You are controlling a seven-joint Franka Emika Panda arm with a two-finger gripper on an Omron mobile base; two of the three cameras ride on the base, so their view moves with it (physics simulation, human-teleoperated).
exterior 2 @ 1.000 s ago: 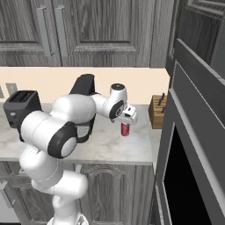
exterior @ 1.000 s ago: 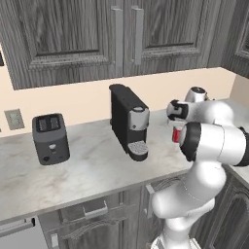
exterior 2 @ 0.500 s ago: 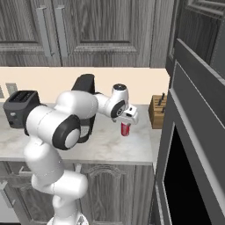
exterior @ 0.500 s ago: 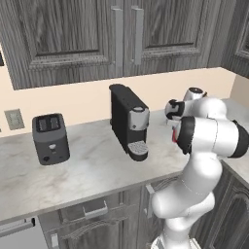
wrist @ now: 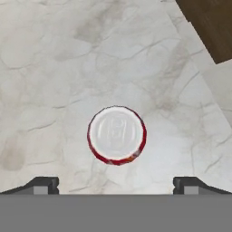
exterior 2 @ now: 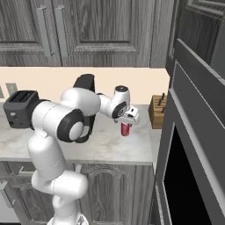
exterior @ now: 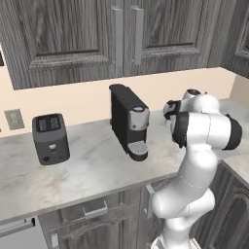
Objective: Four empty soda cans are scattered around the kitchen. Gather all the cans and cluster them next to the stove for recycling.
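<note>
We find bare marble counter [wrist: 54,68] on every side of the upright soda can [wrist: 117,135], so there is room to come at it from above and around — our gripper [wrist: 116,185] spreads wider than it. The knife block [exterior 2: 157,111] stands near on one side, the coffee machine [exterior: 127,120] on the other.

Glossy metal can [wrist: 117,134] (silver top) on marble counter [wrist: 54,68].
</note>
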